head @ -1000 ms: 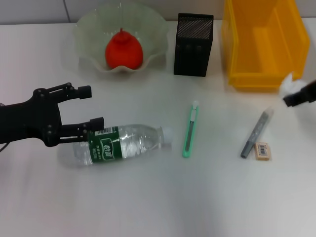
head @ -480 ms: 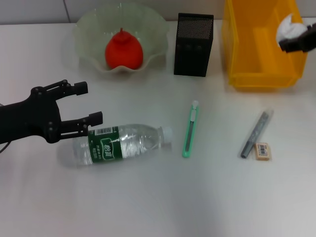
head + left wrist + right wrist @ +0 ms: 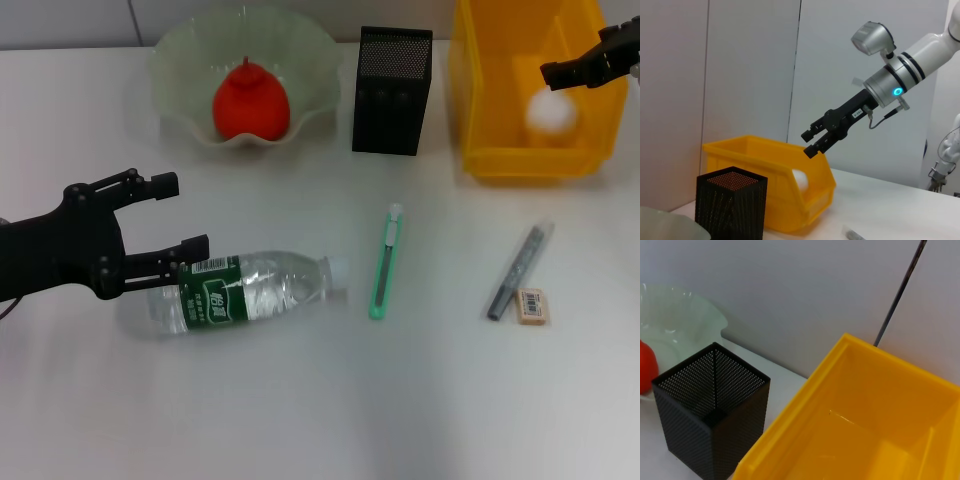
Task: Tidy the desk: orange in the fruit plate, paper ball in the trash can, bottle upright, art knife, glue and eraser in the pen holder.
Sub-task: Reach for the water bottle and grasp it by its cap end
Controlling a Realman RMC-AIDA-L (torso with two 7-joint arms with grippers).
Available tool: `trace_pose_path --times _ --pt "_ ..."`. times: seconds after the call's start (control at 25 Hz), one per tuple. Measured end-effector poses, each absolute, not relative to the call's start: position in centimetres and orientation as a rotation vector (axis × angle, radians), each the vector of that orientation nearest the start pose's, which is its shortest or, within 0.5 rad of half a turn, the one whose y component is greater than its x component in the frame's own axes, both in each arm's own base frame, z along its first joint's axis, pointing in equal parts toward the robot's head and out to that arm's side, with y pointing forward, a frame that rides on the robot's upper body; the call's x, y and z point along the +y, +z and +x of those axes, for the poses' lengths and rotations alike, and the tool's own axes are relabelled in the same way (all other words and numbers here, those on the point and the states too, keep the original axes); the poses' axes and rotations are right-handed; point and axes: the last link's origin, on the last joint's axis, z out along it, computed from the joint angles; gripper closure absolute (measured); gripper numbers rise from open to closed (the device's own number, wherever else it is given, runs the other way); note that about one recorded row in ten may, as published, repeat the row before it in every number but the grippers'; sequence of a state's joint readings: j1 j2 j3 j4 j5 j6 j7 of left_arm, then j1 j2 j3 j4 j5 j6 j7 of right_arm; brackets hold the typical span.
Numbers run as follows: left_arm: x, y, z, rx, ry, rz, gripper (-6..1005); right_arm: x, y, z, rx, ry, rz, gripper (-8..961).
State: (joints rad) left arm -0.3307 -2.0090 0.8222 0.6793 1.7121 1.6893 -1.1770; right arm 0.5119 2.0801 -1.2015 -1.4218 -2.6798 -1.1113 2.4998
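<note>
- Sitting done: round red-orange orange (image 3: 251, 104) in the wavy pale green fruit plate (image 3: 180, 62); white paper ball (image 3: 552, 112) in the yellow plastic trash can (image 3: 500, 150), under the spread, empty right gripper (image 3: 556, 74).
- Left: clear green-labelled bottle (image 3: 240, 291) lying by the parted left gripper (image 3: 176, 214); mint-green art knife (image 3: 385, 262), grey glue stick (image 3: 519, 271) and beige eraser (image 3: 532, 305) lie outside the black mesh pen holder (image 3: 392, 92).

Red-orange orange (image 3: 252, 103), pale green fruit plate (image 3: 180, 70), bright yellow trash can (image 3: 485, 120), black mesh pen holder (image 3: 392, 95), mint-green art knife (image 3: 385, 265).
</note>
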Motion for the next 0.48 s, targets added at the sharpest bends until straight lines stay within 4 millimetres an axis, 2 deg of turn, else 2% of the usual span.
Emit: trace_pose_path --times 0.28,0.48 --pt "28.5 3.7 -29.2 -0.405 -0.842 -2.641 144 40.1 7.8 20.4 0.758 -0.127 -2.150 129" --pt "29.1 4.6 -29.2 -0.411 -0.789 -2.659 144 36.8 9.4 19.8 0.762 -0.063 -2.191 112"
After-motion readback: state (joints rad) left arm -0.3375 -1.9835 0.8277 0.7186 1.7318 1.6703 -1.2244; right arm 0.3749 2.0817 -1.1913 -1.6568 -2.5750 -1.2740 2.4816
